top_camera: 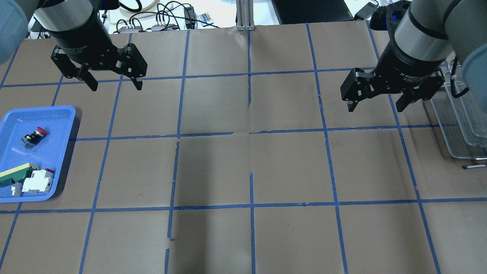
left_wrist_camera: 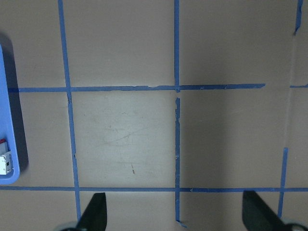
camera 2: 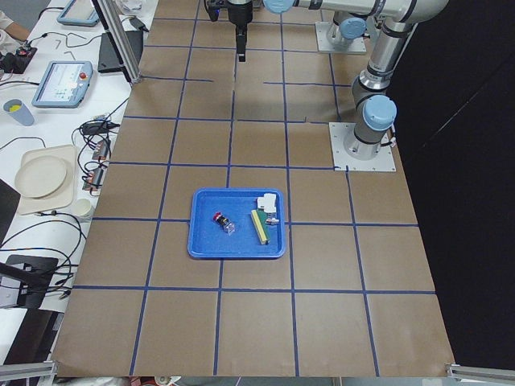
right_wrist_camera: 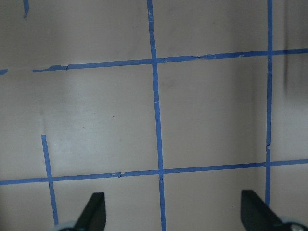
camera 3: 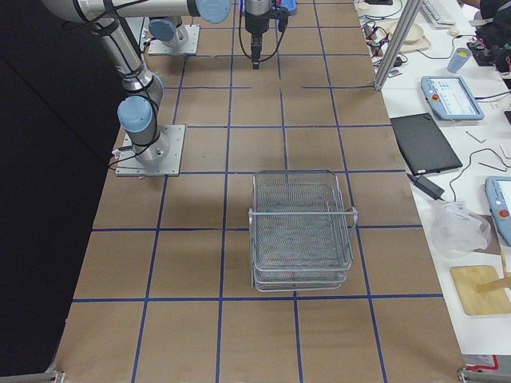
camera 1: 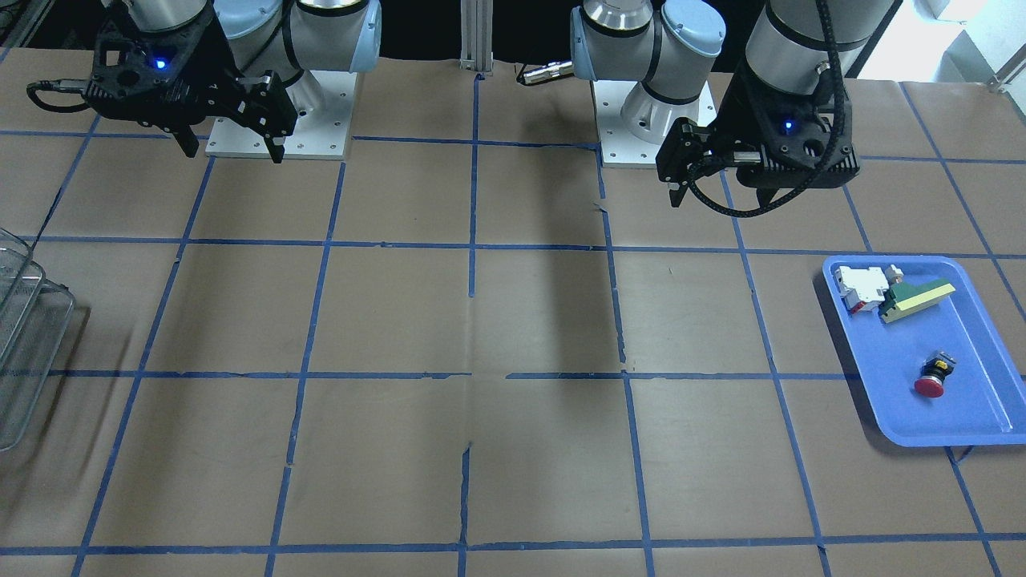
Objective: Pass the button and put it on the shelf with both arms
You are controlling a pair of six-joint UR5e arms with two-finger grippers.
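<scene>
At overhead view's right edge, shelf (top_camera: 456, 133) only partly visible.

White print on the right tool (top_camera: 374, 108), on its black wrist end, reads "2F Adaptive", the rest hidden. The left tool (top_camera: 116, 88) bears similar print, possibly "Gripper", too blurred to confirm.

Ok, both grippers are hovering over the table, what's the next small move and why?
Probably swing the left gripper over the blue tray to hover above the button. Its jaws are open and empty, the button lies untouched in the tray on that side, and the shelf sits by the right gripper.
</scene>
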